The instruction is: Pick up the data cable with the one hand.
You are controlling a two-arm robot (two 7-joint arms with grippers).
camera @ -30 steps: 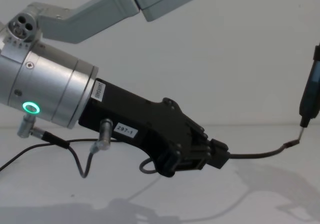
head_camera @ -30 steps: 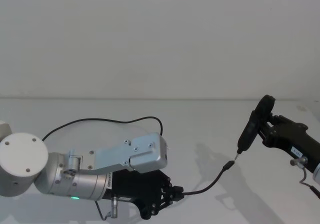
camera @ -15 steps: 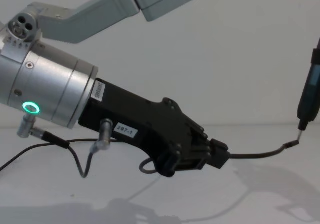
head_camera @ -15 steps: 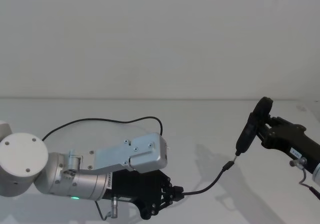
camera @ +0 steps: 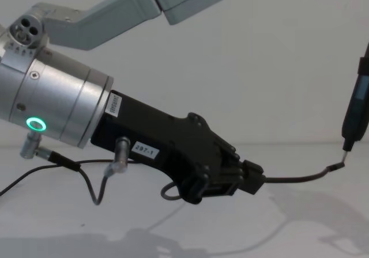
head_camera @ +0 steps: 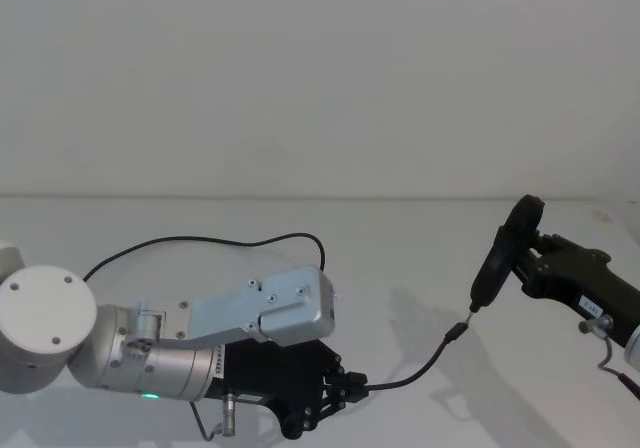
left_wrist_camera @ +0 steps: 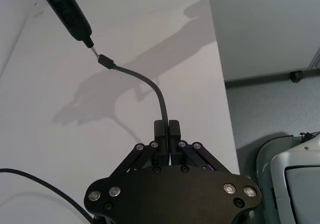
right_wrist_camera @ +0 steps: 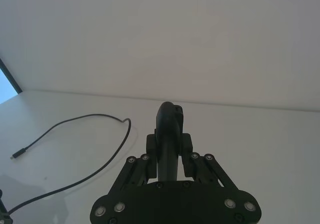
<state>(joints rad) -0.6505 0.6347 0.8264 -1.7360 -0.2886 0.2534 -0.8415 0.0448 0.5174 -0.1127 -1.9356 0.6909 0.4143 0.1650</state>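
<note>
The left gripper is clamped on the data cable near its plug end, low over the white table (the rest of the cord trails back in a loop behind the arm). The right gripper grips a slim black tool — its tip sits just above the cable's plug.

White label on left end effector: "297-1"
Second label near the silver cylinder: print too small to read
</note>
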